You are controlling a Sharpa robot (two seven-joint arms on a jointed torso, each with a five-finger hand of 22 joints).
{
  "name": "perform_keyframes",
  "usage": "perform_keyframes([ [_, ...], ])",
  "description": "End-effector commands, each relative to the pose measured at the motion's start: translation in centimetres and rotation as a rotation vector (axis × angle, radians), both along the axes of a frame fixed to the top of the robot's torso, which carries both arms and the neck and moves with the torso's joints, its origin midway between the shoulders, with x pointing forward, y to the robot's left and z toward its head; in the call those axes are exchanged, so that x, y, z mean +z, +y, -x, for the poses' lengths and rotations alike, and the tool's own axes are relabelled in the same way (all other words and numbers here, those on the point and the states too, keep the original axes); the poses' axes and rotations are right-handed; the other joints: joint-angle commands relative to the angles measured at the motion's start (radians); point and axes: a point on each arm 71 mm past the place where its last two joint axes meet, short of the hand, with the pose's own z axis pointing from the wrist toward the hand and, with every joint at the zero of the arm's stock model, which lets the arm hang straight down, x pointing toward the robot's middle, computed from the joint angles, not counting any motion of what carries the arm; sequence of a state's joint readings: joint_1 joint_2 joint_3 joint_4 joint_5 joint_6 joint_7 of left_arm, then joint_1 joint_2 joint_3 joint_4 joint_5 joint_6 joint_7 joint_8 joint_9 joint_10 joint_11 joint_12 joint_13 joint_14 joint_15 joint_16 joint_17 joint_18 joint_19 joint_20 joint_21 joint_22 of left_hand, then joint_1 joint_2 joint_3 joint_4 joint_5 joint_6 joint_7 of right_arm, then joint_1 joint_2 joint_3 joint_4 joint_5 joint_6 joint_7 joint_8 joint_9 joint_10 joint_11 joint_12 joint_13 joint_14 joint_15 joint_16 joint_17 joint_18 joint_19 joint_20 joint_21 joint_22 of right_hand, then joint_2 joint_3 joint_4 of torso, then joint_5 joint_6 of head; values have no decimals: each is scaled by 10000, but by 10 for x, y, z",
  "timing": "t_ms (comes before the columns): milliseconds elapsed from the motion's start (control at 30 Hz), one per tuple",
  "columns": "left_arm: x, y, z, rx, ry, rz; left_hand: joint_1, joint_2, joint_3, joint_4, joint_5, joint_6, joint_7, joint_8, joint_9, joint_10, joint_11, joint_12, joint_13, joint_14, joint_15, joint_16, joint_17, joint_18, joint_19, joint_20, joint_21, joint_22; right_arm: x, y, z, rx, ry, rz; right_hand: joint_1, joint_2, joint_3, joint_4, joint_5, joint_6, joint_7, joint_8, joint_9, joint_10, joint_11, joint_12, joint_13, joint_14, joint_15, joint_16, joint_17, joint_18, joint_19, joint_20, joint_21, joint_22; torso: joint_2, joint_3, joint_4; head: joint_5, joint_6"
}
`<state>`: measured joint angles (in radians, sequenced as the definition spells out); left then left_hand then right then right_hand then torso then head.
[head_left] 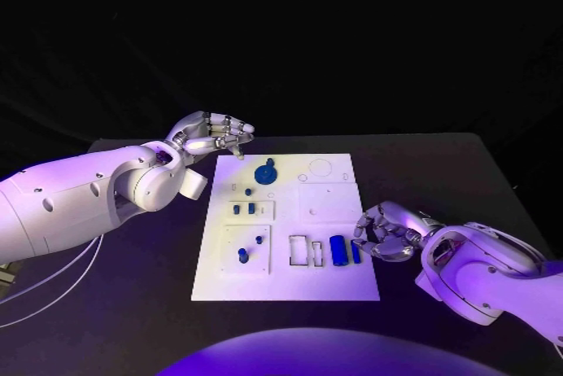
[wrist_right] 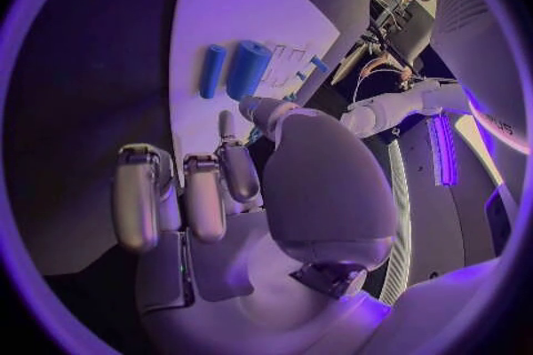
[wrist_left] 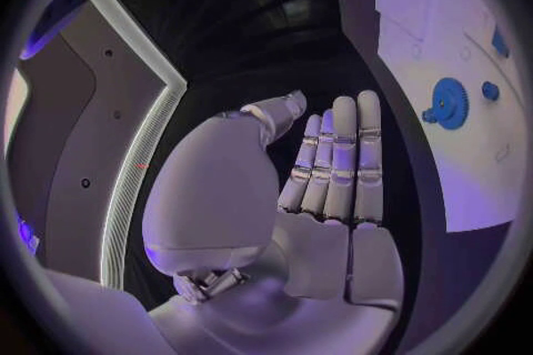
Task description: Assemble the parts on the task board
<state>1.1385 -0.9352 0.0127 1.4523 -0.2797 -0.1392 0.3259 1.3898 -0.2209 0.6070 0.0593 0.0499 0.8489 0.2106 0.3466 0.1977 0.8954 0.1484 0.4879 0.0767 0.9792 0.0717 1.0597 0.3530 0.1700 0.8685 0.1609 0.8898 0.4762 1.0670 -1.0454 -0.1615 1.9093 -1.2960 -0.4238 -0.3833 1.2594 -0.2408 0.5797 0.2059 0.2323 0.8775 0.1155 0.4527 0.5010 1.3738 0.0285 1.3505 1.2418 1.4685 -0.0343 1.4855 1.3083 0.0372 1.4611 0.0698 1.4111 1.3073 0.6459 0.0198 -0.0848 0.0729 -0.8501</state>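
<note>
While the silver many-fingered left hand [head_left: 215, 134] hangs over the black table [head_left: 141, 278] just off the far left corner of the white rectangular task board [head_left: 340, 282], its fingers lie straight and side by side in the left wrist view [wrist_left: 338, 164], with nothing in them. Nearest that hand on the board is a round blue gear-shaped part [head_left: 266, 173] with a small blue knob beside it [wrist_left: 489, 90]; the hand and the gear are near but apart.

At the board's right edge, the silver right hand [head_left: 385, 229] has its fingers curled loosely [wrist_right: 205, 195], spread from one another and empty. Just beside its fingertips lie a thick blue cylinder [head_left: 339, 250] and a thinner blue rod [head_left: 355, 251], side by side on the board, not touched by the hand. Further left on the board stand several small blue pegs [head_left: 244, 208] in its square recessed panels.
</note>
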Motion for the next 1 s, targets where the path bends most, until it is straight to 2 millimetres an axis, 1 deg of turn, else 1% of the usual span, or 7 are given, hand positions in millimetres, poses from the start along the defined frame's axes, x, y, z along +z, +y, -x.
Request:
perform_keyframes([
  [33, 1, -2, 1, -139, -18, 126, 20, 37, -24, -56, 48, -83, 15, 16, -8, -98, -5, 35, 6, -99, 4, -67, -16, 137, -6, 41, -47, -12, 0, 5, 0, 192, -252, 353, -77, -5, 38, 45, -1, -21, -34, 66, -9, 43, 13, 19, 17, 670, -59, 49, 662, -47, 585, -42, -16, 2198, 7, 4, -3, 4, -4],
  [200, 1, -2, 1, -147, -11, 126, 20, 37, -24, -56, 48, -83, 15, 16, -8, -98, -5, 35, 6, -99, 4, -67, -16, 137, -6, 41, -47, -12, -3, 10, -1, 319, -146, 509, -80, -12, 36, 44, -3, -12, -37, 73, -9, 37, 11, 13, 9, 672, -60, 56, 678, -47, 585, -43, -16, 2199, 14, 3, 6, -4, -7],
  [267, 1, -2, 1, -148, -7, 124, 20, 37, -24, -56, 48, -83, 15, 16, -8, -98, -5, 35, 6, -99, 4, -67, -16, 137, -6, 41, -47, -12, -5, 12, -1, 353, -89, 569, -182, -149, -28, 74, -15, -32, -25, 66, -40, 8, 19, -16, -6, 661, -58, 52, 654, -37, 568, -44, -65, 2187, 14, 5, 8, 5, -3],
  [367, 1, -1, 1, -146, -3, 122, 20, 37, -24, -56, 48, -83, 15, 16, -8, -98, -5, 35, 6, -99, 4, -67, -16, 137, -6, 41, -47, -12, -8, 16, 0, 433, -38, 646, -353, -281, -116, 154, -14, -52, -11, 56, -82, 5, 34, -23, 20, 655, -45, 61, 664, -33, 559, -37, -90, 2182, 16, 7, 3, 18, -14],
  [600, 1, -1, 2, -182, 20, 125, 5, 40, -30, -50, 48, -86, 15, 21, -9, -109, -4, 49, 4, -104, 7, -71, -19, 136, -13, 44, -56, -16, -13, 23, 1, 632, 39, 971, -470, -349, -175, 211, -11, -53, -9, 54, -113, -11, 37, -49, 10, 650, -40, 64, 662, -29, 551, -33, -110, 2177, 19, 2, -1, 37, -38],
  [800, 1, -1, 2, -189, 30, 123, 5, 40, -30, -50, 48, -86, 15, 21, -9, -109, -4, 49, 4, -104, 7, -71, -19, 136, -13, 44, -56, -16, -15, 25, 1, 704, -45, 1321, -663, -471, -326, 284, -12, 12, -30, 90, -151, -25, 28, -78, 15, 645, -44, 70, 668, -30, 553, -30, -102, 2179, 20, 6, -5, 47, -65],
  [1000, 1, 0, 2, -183, 36, 117, 5, 40, -30, -50, 48, -86, 15, 21, -9, -109, -4, 49, 4, -104, 7, -71, -19, 136, -13, 44, -56, -16, -15, 27, 1, 747, -233, 1601, -746, -506, -422, 300, -14, 51, -46, 116, -164, -53, 18, -117, -16, 637, -49, 61, 644, -24, 543, -33, -132, 2172, 21, 11, 0, 58, -64],
])
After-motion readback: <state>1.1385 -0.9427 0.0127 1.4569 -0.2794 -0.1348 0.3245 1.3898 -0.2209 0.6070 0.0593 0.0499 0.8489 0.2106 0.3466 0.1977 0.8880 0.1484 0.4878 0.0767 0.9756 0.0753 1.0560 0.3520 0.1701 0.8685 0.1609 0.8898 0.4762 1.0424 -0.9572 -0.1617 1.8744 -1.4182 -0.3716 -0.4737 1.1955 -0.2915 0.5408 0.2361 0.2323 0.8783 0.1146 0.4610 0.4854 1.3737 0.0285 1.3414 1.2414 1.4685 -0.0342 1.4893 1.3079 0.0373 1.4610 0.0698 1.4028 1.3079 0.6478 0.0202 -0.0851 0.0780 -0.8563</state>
